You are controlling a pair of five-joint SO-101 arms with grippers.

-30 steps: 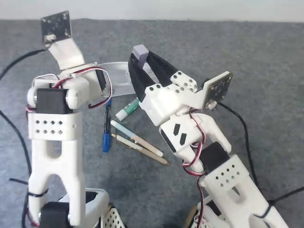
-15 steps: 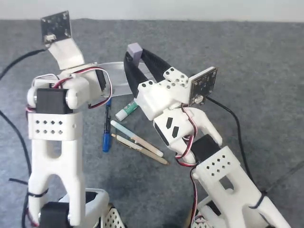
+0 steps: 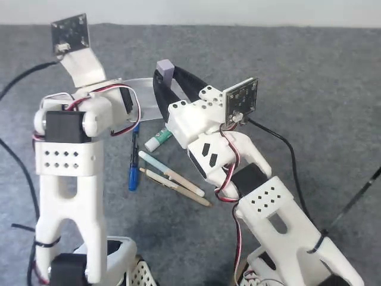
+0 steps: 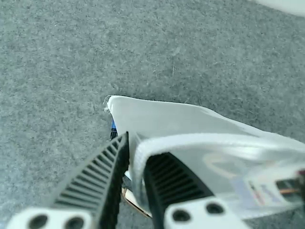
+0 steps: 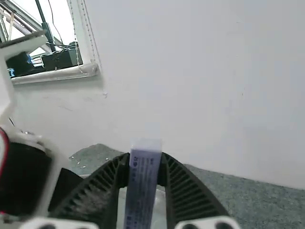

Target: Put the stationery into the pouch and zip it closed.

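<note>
- The lavender eraser (image 3: pixel 165 66) has shifted leftward over the last second, carried by the right gripper (image 3: pixel 166 74). It is now in the air above the near edge of the clear pouch (image 3: pixel 144 95), much as before.
- By my reading, that puts the eraser almost in line with the opening. Lowering and releasing it are still to do.
- The eraser stands upright, across the black fingers. Its top end sticks up above their tips. The right wrist view shows it standing upright between them (image 5: pixel 143 174).
- The right jaws are clamped on the eraser's two flat sides.
- The left gripper (image 4: pixel 135 145) has not moved. Its jaws pinch the pouch's white rim, which appears to hold the mouth up off the grey mat (image 3: pixel 333 89).
- Still loose on the mat, near the pouch: a blue pen (image 3: pixel 133 164), a green glue stick with a white cap (image 3: pixel 159 138) and two more pens.
</note>
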